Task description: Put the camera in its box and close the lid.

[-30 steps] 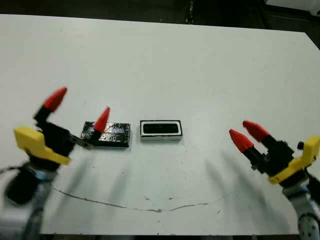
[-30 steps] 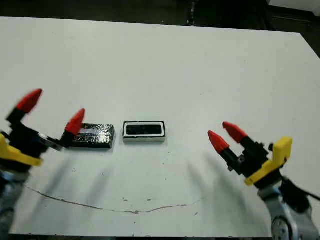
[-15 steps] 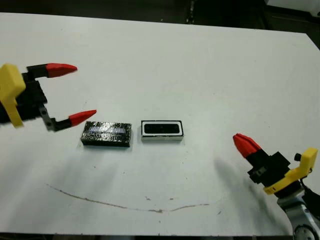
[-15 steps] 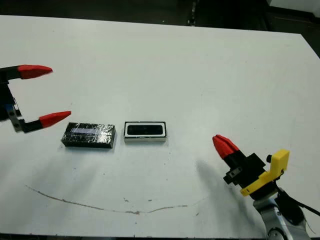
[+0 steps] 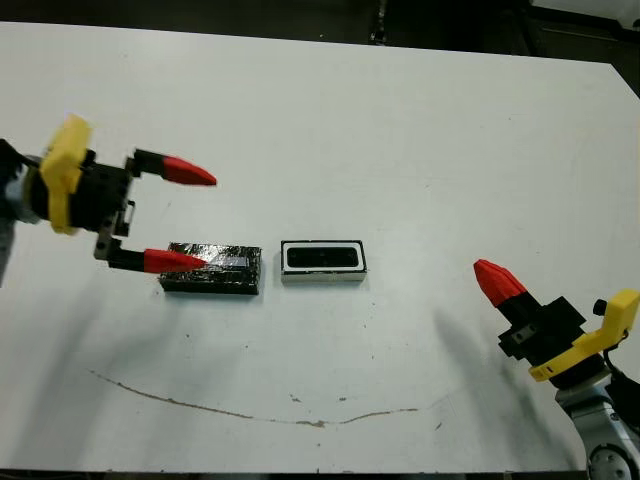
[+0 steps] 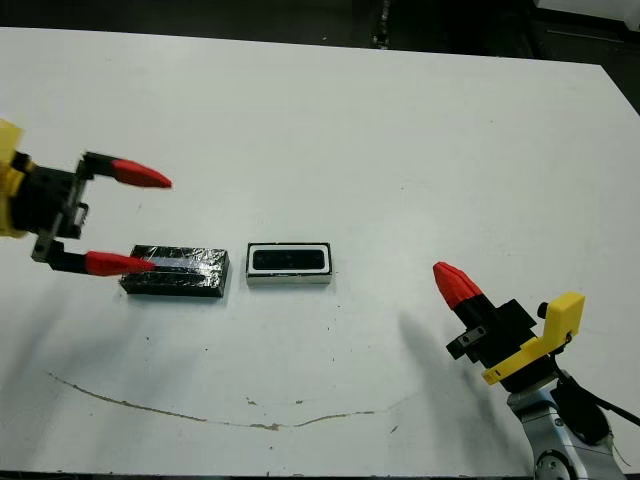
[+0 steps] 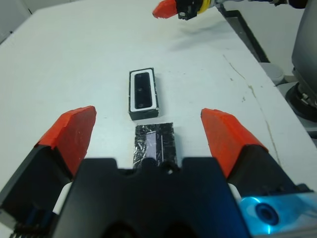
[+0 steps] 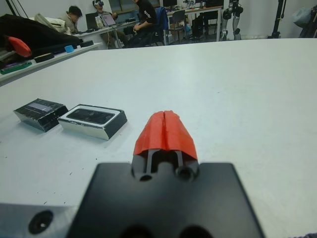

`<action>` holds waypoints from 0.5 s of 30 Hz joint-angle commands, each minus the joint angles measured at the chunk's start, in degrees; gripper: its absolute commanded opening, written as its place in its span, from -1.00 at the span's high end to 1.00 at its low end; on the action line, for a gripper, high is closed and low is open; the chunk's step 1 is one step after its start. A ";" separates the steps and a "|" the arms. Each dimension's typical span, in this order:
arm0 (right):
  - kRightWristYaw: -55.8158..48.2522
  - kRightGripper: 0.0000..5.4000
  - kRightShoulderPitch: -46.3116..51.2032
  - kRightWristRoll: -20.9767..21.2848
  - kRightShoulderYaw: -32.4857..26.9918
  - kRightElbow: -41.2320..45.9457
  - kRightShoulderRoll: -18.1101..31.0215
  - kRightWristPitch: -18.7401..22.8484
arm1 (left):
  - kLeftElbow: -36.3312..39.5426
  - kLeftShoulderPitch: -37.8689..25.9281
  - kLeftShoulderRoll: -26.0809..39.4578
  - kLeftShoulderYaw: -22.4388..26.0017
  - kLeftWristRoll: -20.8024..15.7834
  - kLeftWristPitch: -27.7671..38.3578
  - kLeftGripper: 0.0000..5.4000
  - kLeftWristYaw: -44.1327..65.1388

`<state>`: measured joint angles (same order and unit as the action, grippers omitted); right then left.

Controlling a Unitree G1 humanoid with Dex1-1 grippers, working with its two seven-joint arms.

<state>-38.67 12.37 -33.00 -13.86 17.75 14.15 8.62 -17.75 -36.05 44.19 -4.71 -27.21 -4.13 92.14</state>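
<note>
Left hand (image 5: 195,219) has swung in, spread, seemingly over the lid (image 5: 212,269).

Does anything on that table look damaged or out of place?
Nothing is damaged or spilled. The camera sits in its box, the lid lies flat beside it. Only a thin dark scratch marks the table.

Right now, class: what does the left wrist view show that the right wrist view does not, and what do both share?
Only the left wrist view shows the open left hand framing the lid, and the right hand across the table. Only the right wrist view shows people at desks beyond the table and the shut right hand's own fingers. Both show the lid beside the box holding the camera.
</note>
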 commanded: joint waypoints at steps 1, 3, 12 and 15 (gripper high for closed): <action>-0.36 0.99 0.04 -0.74 -0.14 -0.96 0.90 -0.07 | 1.17 1.46 -1.12 -0.90 0.82 0.16 -1.00 0.36; -0.54 0.99 0.02 -1.56 -0.11 -1.09 0.89 0.60 | 1.47 1.91 -1.56 -1.53 1.59 0.94 -1.00 0.36; -1.35 0.99 0.18 -1.10 0.36 -1.43 1.39 -0.53 | 1.25 1.40 -1.92 -4.51 5.12 -0.44 -1.00 0.31; -1.68 0.99 0.06 -0.85 0.42 -1.81 1.06 -1.22 | 0.99 1.27 -2.17 -4.93 6.13 -0.30 -1.00 0.33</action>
<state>-39.95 12.05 -34.21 -13.34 16.58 14.22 8.33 -16.58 -34.94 42.32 -9.15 -21.90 -4.72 92.17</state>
